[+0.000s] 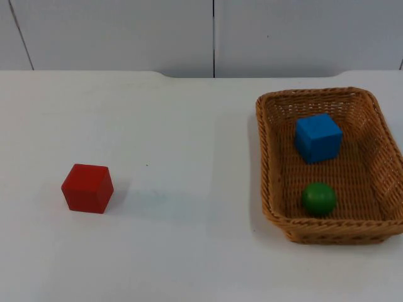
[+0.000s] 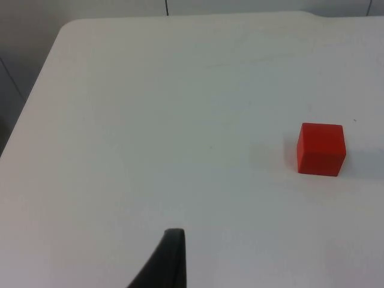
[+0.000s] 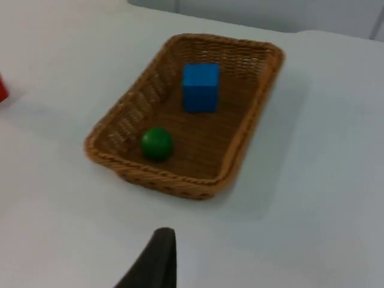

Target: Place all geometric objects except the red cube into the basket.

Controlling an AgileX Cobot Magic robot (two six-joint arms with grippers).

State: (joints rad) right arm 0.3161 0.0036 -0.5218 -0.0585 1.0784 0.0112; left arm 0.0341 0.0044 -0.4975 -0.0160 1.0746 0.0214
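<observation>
A red cube rests on the white table at the left. At the right stands a wicker basket. A blue cube sits in its far half and a green ball lies near its front wall. My left gripper hangs above bare table, well short of the red cube and to one side of it. My right gripper hovers over the table in front of the basket, apart from it. Both arms are drawn back, the left waiting and the right moving.
The table ends at a grey partition wall at the back. Its left edge and rounded corner appear in the left wrist view. Open white surface lies between the red cube and the basket.
</observation>
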